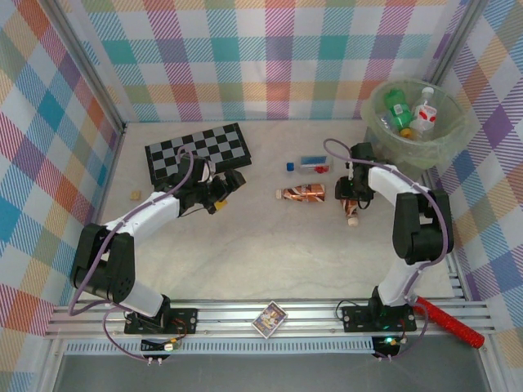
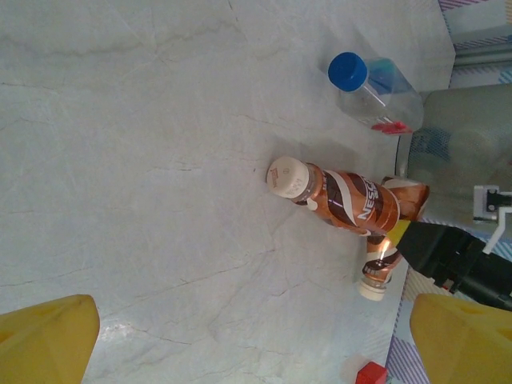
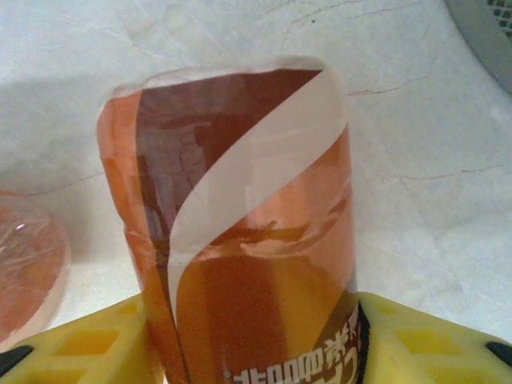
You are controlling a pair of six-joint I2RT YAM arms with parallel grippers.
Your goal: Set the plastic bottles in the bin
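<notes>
At the far right corner of the table point(image 1: 270, 253) stands the bin point(image 1: 445, 140), the biggest thing here, with a green bottle point(image 1: 399, 108) and a red-labelled bottle point(image 1: 423, 117) already inside. Toward the far left lies the chequered board point(image 1: 198, 151). Just beside its near edge the left gripper point(image 1: 227, 184) hovers with its yellow fingers point(image 2: 44, 340) spread wide and nothing between them. The right gripper point(image 1: 353, 198) is down at the table, a little nearer than the bin, its yellow fingers point(image 3: 88, 348) pressed against both sides of a brown bottle point(image 3: 256, 240). That bottle's pale cap points toward the near edge of the table. Just to its left a Nescafé bottle point(image 2: 344, 196) lies on its side, and beyond that lies a blue-capped bottle point(image 2: 376, 88), clear, also on its side. On the rail at the near edge rests a small colourful card box point(image 1: 270, 318), and a tiny beige block point(image 1: 135, 194) sits near the left wall.
</notes>
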